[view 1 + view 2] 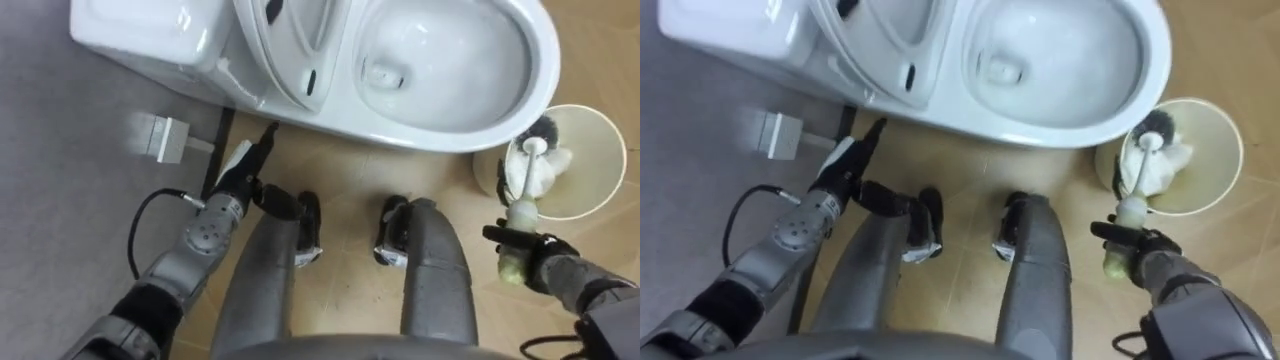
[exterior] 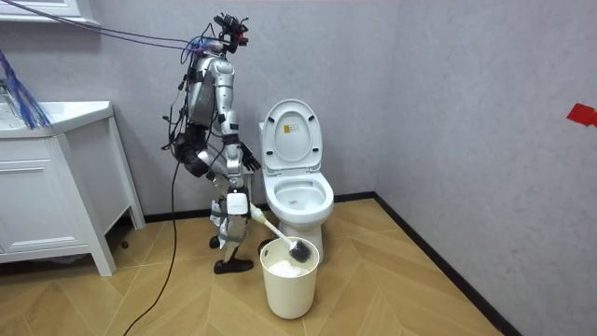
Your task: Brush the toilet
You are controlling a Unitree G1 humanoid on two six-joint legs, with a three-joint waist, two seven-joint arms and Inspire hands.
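- Here's the right hand (image 1: 527, 252), fingers curled tight round the grip of the toilet brush (image 1: 527, 175), low at the eye view's right edge
- The brush's long axis runs straight ahead from that hand, with the bristle head at the far end over the white bin (image 1: 608, 150)
- The toilet bowl (image 1: 545, 75) sits just left of the bin, lid up, so I'd say the head must lift and swing left over the rim
- The left hand (image 1: 243, 170) is empty, fingers straight, near the toilet's base, well apart from the brush
- The room view adds the slant: the handle is high and the head dips into the bin's mouth
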